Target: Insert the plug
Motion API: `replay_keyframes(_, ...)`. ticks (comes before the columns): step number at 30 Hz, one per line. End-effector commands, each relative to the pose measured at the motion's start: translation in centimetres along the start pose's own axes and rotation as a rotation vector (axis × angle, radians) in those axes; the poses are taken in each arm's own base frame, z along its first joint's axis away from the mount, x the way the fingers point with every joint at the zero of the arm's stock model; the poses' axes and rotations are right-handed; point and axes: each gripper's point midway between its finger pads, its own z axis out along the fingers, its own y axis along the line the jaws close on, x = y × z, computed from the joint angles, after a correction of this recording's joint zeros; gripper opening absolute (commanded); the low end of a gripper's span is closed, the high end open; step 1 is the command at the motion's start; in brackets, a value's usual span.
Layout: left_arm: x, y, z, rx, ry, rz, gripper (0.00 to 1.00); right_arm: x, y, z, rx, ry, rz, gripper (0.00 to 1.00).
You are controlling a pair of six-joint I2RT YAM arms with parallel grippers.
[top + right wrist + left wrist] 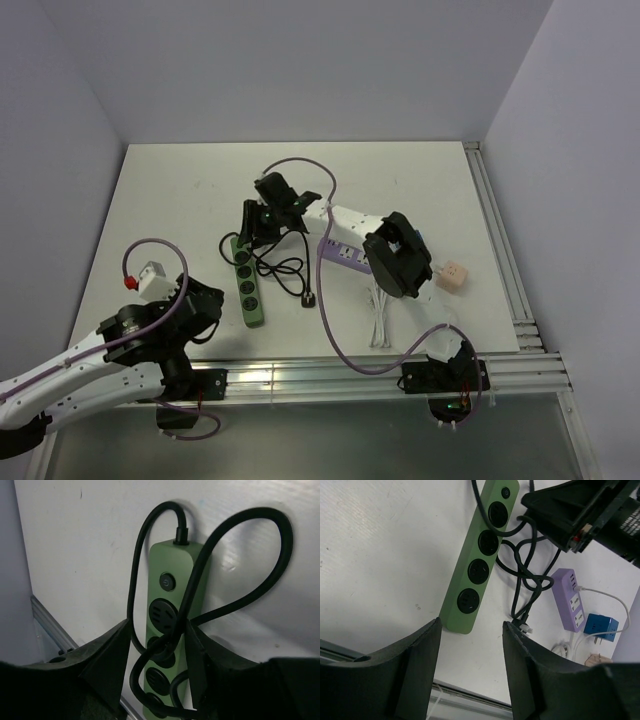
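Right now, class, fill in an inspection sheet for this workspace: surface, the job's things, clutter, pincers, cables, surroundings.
Surface: white table, no spills seen.
Job's things: black plug lying near the purple strip, not inserted; green strip, nothing plugged in.
Clutter: beige adapter; blue adapter.
Pincers: left pincer open, empty, aimed at the green strip's end; right pincer astride the green strip, grip unclear.
Cables: black cable looped across the green strip; white cable bundled.
Surroundings: plain walls; metal rails.
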Motion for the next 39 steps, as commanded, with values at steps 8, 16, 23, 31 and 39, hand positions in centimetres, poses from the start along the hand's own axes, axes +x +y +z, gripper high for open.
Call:
replay_keyframes(8, -0.4, -0.2, -0.5, 0.016, 0.000, 0.010, 0.58, -0.2, 2.8, 1.6, -0.109, -0.020, -0.009, 0.27)
replay_keyframes(16, 0.2, -0.3, -0.4, 0.027, 0.026, 0.011, 0.58, -1.0, 6.5, 0.3, -0.285, -0.049, 0.017, 0.00)
replay_keyframes(23, -0.1, -0.6, -0.7, 0.052, 0.028, 0.005, 0.57, -4.1, 11.0, -3.3, -0.538, -0.151, 0.104, 0.00)
replay_keyframes(31, -0.5, -0.8, -1.3, 0.102, 0.040, -0.009, 0.56, -9.8, 6.7, -3.1, -0.353, -0.317, 0.106, 0.00)
replay_keyframes(39, -0.2, -2.5, -1.8, 0.202, 0.063, -0.007, 0.54, -14.1, 0.3, 0.8, -0.197, -0.385, 0.107, 0.00)
